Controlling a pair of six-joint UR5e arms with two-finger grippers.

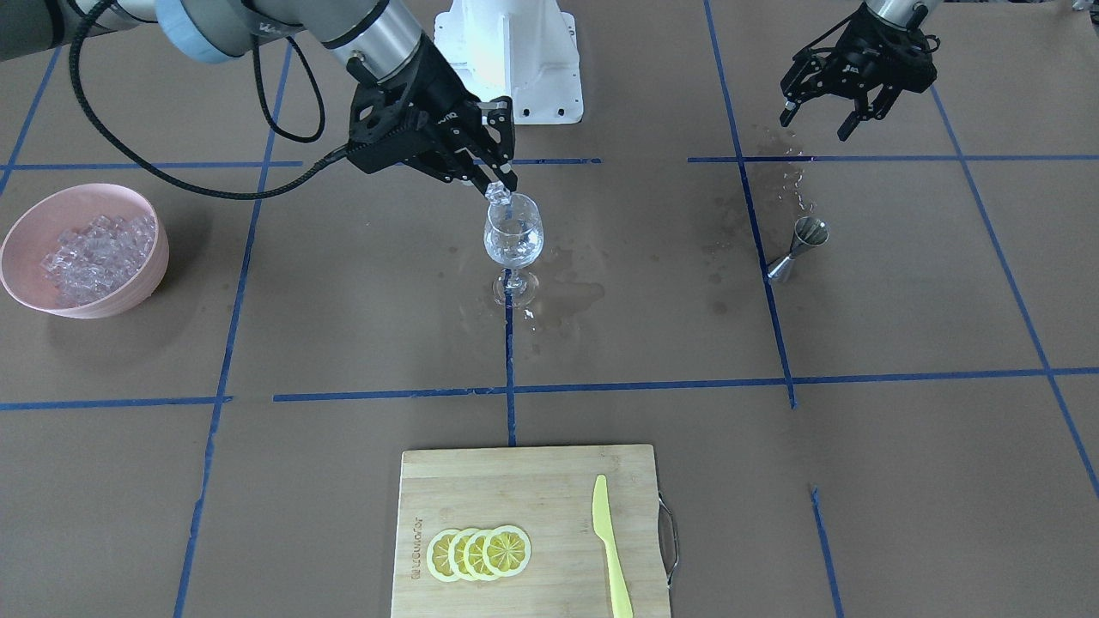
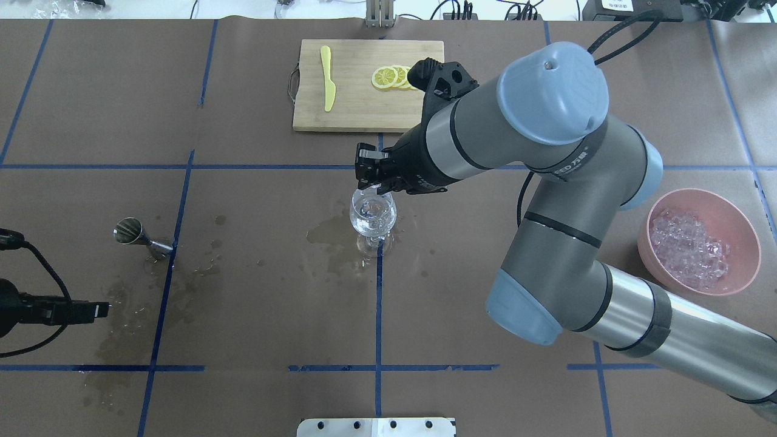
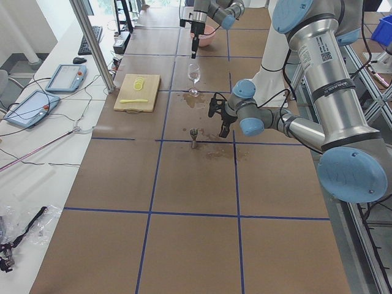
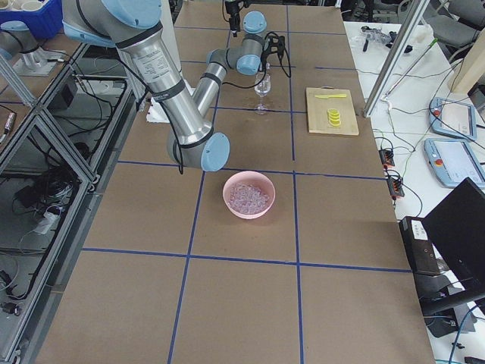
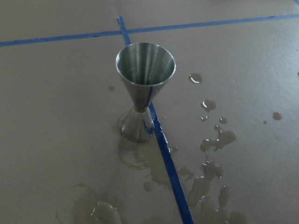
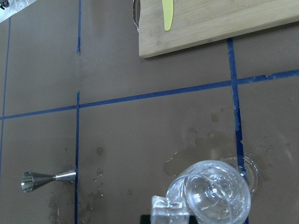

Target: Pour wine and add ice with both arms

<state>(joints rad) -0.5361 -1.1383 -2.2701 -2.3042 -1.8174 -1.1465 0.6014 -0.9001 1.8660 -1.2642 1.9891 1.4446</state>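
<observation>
The ice [image 1: 495, 194] in play is a single clear cube pinched between the tips of the right gripper [image 1: 502, 178], whose fingers are narrow around it. It hangs right at the rim of the wine glass [image 1: 513, 232]. In the right wrist view the cube [image 6: 164, 208] sits at the 8 o'clock edge of the glass's mouth [image 6: 210, 196], overlapping the rim rather than centred over the opening. A drop from here could, I judge, clip the rim, so a small shift toward the mouth's middle seems wanted.

The glass stands upright with its stem vertical. What glitters inside cannot be sorted into wine or cubes.

The rest of the ice is heaped in the pink bowl [image 2: 749, 243], well apart at the glass's 3 o'clock in the overhead view. The right arm is plainly nearer to both.

The left gripper [image 1: 816, 124] hangs spread wide and empty near the steel jigger [image 2: 136, 233], which stands upright at 9 o'clock.

The table [image 2: 273, 303] is brown paper with blue tape lines, and there are wet patches around the glass's foot and the jigger. The cutting board [image 2: 352, 118] lies well apart at 12 o'clock.
</observation>
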